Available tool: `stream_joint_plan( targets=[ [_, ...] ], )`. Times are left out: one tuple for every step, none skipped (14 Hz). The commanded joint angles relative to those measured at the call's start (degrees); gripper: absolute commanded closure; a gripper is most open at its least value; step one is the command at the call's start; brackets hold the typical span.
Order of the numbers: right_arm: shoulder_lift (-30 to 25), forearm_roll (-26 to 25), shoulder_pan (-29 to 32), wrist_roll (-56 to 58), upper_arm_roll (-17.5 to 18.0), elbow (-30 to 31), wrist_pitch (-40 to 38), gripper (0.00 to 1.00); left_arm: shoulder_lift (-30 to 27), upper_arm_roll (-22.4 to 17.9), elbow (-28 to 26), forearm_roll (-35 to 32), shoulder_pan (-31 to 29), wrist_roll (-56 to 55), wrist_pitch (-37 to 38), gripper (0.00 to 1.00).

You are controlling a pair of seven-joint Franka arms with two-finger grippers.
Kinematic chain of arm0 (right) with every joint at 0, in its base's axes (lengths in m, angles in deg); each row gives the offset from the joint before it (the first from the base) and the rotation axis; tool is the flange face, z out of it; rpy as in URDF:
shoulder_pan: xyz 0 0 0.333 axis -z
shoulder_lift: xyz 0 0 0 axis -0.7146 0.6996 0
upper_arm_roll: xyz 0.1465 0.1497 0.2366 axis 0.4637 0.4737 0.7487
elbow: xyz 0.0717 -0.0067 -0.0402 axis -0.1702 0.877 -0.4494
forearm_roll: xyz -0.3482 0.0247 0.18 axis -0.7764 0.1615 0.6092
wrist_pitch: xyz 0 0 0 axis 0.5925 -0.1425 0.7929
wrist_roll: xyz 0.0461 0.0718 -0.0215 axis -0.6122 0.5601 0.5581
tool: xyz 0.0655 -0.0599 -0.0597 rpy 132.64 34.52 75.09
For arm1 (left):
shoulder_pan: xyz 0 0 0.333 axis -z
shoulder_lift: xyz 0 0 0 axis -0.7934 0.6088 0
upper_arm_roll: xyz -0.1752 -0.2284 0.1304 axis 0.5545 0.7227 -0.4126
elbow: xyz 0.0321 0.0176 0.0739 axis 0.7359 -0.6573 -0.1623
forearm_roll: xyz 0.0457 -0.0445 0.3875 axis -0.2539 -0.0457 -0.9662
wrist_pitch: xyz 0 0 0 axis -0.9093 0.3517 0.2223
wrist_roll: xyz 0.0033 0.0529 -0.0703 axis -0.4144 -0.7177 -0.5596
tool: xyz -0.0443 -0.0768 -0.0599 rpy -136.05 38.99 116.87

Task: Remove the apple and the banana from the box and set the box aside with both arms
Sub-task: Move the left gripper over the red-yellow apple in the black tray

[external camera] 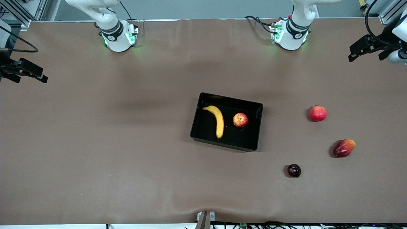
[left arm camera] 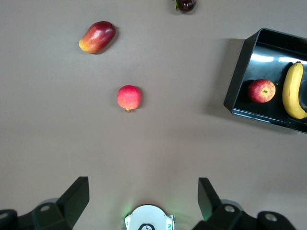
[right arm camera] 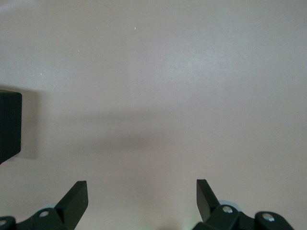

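The black tray (external camera: pixel 254 127) sits about mid-table, and both fruits are in it. The banana (external camera: pixel 217 121) lies along the tray floor toward the right arm's end, curved, one tip pointing at the front camera. The apple (external camera: pixel 240 120) is beside it, toward the left arm's end, a clear gap between the two. Neither one leans on a wall.

The left gripper (left arm camera: pixel 144 201) is up in the air over bare table near its arm's base, fingers (left arm camera: pixel 76 196) spread wide, nothing between them. Its wrist camera looks down on the tray corner with the apple (left arm camera: pixel 261 91) and banana (left arm camera: pixel 293 91) inside.

The right gripper (right arm camera: pixel 142 203) hangs over empty brown table toward its own arm's end, also wide open and holding nothing. Just a black tray corner (right arm camera: pixel 9 124) shows at the edge of its view.

Three more fruits lie loose on the table (external camera: pixel 95 143) toward the left arm's end, all well apart from the tray. The pomegranate (external camera: pixel 318 113) is level with the tray. The red-and-yellow mango (external camera: pixel 343 148) is nearer the front camera. The dark plum (external camera: pixel 294 170) is nearest of all.
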Motion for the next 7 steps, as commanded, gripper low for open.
stream_joint_plan(
  targets=[
    [-0.1, 0.5, 0.9, 0.8, 0.5, -0.2, 0.1, 0.0, 0.6, 0.0, 1.5, -0.4, -0.3, 0.0, 1.1, 0.0],
    [-0.1, 0.5, 0.9, 0.7, 0.5, -0.2, 0.0, 0.0, 0.6, 0.0, 1.6, -0.4, -0.6, 0.0, 1.1, 0.0],
    [-0.1, 0.5, 0.9, 0.8, 0.5, -0.2, -0.2, 0.0, 0.6, 0.0, 1.6, -0.3, -1.1, 0.1, 1.1, 0.0],
    [-0.1, 0.5, 0.6, 0.8, 0.5, -0.2, -0.3, 0.0, 0.9, 0.0, 1.6, -0.4, -1.0, 0.0, 1.1, 0.0],
    [-0.1, 0.6, 0.4, 0.8, 0.6, -0.1, -0.4, 0.0, 1.9, 0.1, 2.1, -0.5, -0.7, -0.2, 1.1, 0.0],
    [-0.1, 0.6, 0.2, 0.8, 0.8, 0.0, -0.6, 0.0, 3.1, 0.2, 3.7, -0.5, -0.7, -0.1, 1.1, 0.0],
    [-0.1, 0.6, -0.1, 0.8, 0.8, 0.0, -0.7, 0.0, 4.1, 0.5, 4.3, -0.4, -0.4, -0.2, 1.4, 0.0]
  ],
)
